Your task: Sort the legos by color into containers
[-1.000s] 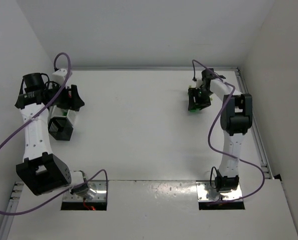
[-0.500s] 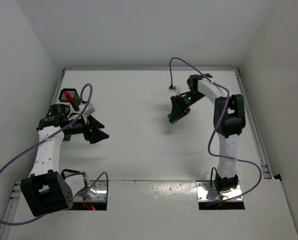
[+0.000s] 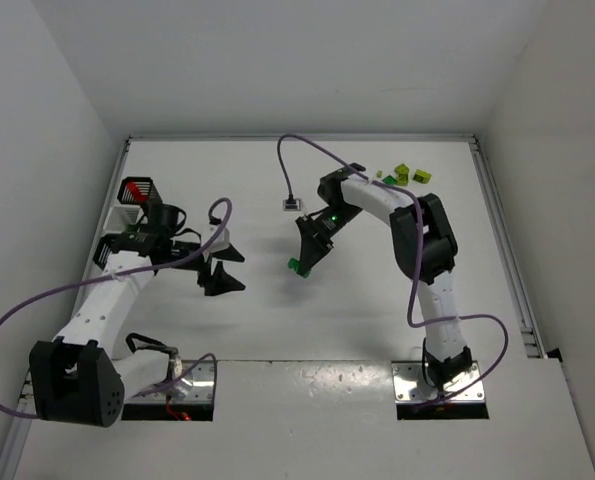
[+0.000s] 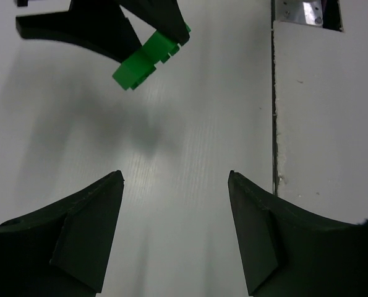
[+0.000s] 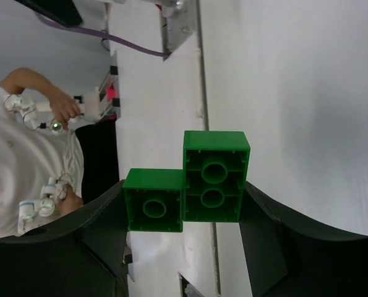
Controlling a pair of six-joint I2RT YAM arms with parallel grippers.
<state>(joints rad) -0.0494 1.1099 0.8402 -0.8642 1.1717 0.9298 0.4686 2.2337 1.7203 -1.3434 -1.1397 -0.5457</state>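
Observation:
My right gripper (image 3: 302,258) is shut on two joined dark green legos (image 3: 295,265) and holds them above the table's middle. In the right wrist view the green legos (image 5: 187,185) sit between my fingers (image 5: 264,235), undersides facing the camera. My left gripper (image 3: 222,270) is open and empty, just left of them. In the left wrist view the green legos (image 4: 149,59) hang ahead of my open left gripper (image 4: 175,177). Several yellow-green legos (image 3: 407,175) lie at the far right. A black bin (image 3: 125,196) with red inside stands at the far left.
A purple cable with a small white plug (image 3: 291,205) hangs over the table's middle. A pale bin-like shape (image 3: 105,252) sits behind the left arm. A rail (image 3: 507,250) runs along the right edge. A person (image 5: 29,161) shows in the right wrist view.
My right gripper has swung from the far right to the table's middle, carrying the green legos. My left gripper has moved right, away from the bins, toward the middle.

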